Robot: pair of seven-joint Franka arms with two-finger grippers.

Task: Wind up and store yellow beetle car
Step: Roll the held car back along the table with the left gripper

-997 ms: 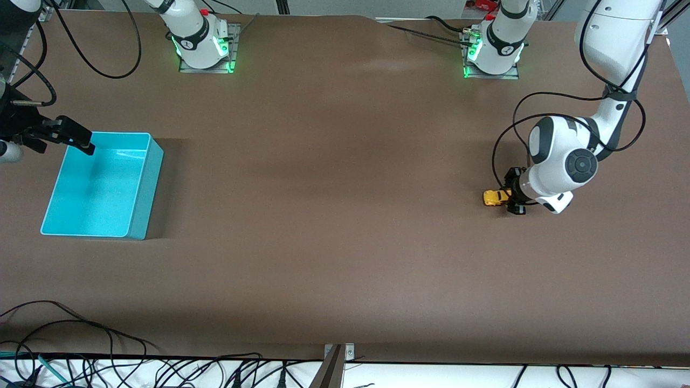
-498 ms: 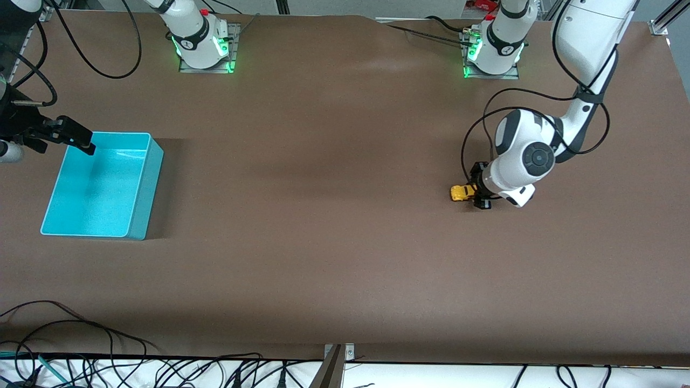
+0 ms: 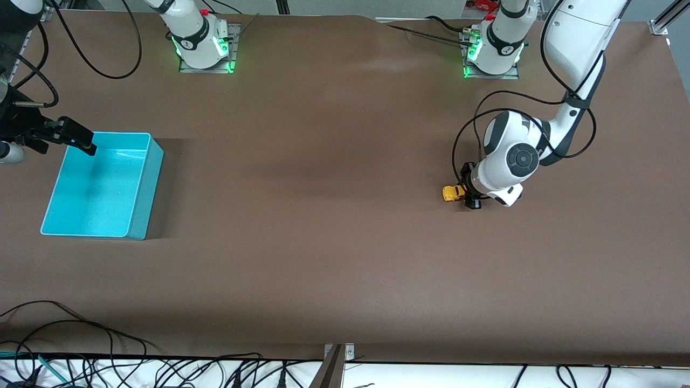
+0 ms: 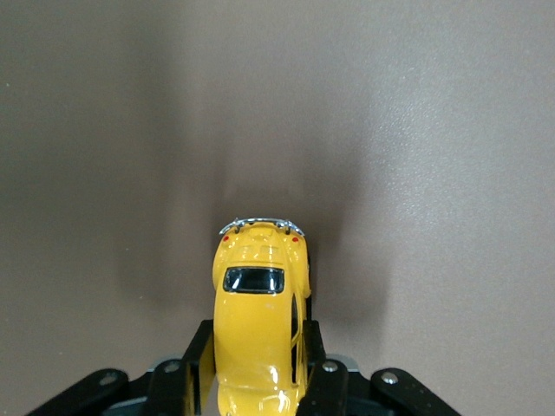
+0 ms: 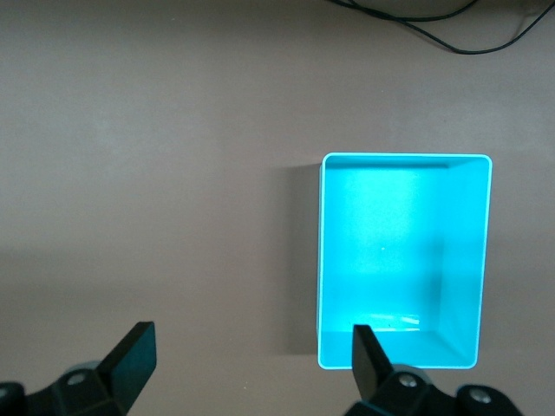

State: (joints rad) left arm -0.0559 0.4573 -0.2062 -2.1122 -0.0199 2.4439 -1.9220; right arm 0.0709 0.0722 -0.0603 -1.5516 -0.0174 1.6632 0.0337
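Left gripper [image 3: 468, 195], fingers [image 4: 323, 381] clamped on the flanks of the small yellow beetle-shaped toy car [image 3: 452, 193], has dragged it along the brown bench [image 3: 323, 242] from the left arm's edge toward the middle: likely the wind-up stroke. Right gripper [image 3: 73, 138] waits, fingers wide apart and empty, over the corner of the empty turquoise plastic bin [image 3: 141, 207].

The yellow beetle car [image 3: 452, 192] sat on the table [image 3: 334, 215] toward the left arm's end, clamped between the fingers of the left gripper [image 3: 467, 189]. The bin [image 3: 137, 215] stood well apart at the right arm's end, with the right gripper [image 3: 64, 137], fingers spread, over its rim
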